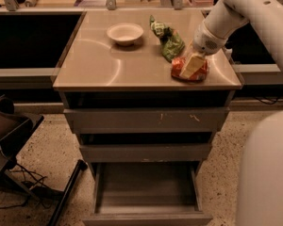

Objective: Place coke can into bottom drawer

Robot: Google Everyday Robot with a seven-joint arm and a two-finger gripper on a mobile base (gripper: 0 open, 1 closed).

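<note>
The coke can (202, 71), red-orange, lies on its side on the cabinet top (99, 65) near the front right corner. My gripper (190, 66) is down on the can, reaching in from the upper right on the white arm, and it covers the can's middle. The bottom drawer (146, 192) is pulled out below the cabinet front, and its grey inside shows nothing in it.
A green snack bag (167, 39) lies just behind the can. A pale round bowl (125, 33) stands at the back middle of the top. Two shallower drawers (146, 120) are closed above. A dark chair and cables (9, 140) are at the left. My white base (266, 173) fills the lower right.
</note>
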